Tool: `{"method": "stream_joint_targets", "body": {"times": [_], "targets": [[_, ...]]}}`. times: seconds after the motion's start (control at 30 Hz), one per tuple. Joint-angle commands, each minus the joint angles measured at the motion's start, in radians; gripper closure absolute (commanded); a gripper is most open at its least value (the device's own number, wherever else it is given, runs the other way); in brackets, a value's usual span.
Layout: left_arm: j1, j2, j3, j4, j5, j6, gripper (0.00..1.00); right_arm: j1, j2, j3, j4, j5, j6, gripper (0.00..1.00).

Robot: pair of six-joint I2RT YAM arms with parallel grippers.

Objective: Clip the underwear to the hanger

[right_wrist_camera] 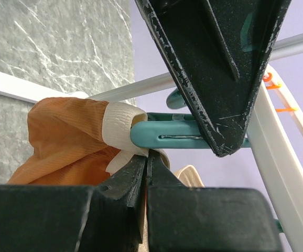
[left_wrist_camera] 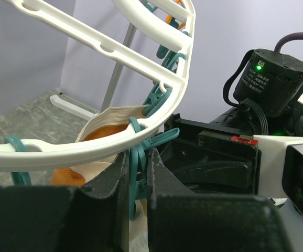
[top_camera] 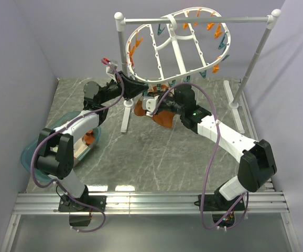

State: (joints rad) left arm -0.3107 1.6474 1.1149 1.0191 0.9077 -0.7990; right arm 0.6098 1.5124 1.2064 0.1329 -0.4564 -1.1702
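Observation:
The white oval hanger (top_camera: 162, 50) hangs tilted from a pole, ringed by teal and orange pins. Below its near rim, the rust-orange underwear (top_camera: 164, 118) is held up. My left gripper (top_camera: 141, 86) is shut on a teal clothespin (left_wrist_camera: 137, 157) hanging from the hanger rim (left_wrist_camera: 88, 149). My right gripper (right_wrist_camera: 147, 157) is shut on the underwear's cream waistband (right_wrist_camera: 117, 123). It holds the band against the tip of that clothespin (right_wrist_camera: 167, 134). The orange fabric (right_wrist_camera: 62, 142) droops below the grippers. The left fingers (right_wrist_camera: 219, 79) cross above the pin.
A grey-white pole stand (top_camera: 193, 20) carries the hanger, and its feet (top_camera: 126, 118) rest on the marble table. A teal basin (top_camera: 36, 152) at the left holds white-and-orange garments (top_camera: 88, 139). Purple walls close in left, right and behind.

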Motion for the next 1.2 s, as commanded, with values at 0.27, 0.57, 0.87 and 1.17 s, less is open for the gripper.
{"method": "stream_joint_targets", "body": {"times": [0.27, 0.57, 0.87, 1.17], "targets": [[-0.018, 0.006, 0.02, 0.075, 0.114, 0.037, 1.0, -0.001, 0.025, 0.094, -0.019, 0.007, 0.029, 1.0], [-0.018, 0.0, 0.008, 0.053, 0.109, 0.083, 1.0, -0.001, 0.032, 0.15, -0.058, 0.009, 0.106, 1.0], [-0.018, -0.024, -0.003, -0.005, 0.068, 0.178, 1.0, -0.002, 0.0, 0.131, -0.078, -0.036, 0.106, 1.0], [-0.018, -0.029, -0.01, -0.007, 0.092, 0.204, 1.0, -0.002, -0.001, 0.15, -0.069, -0.044, 0.156, 1.0]]}}
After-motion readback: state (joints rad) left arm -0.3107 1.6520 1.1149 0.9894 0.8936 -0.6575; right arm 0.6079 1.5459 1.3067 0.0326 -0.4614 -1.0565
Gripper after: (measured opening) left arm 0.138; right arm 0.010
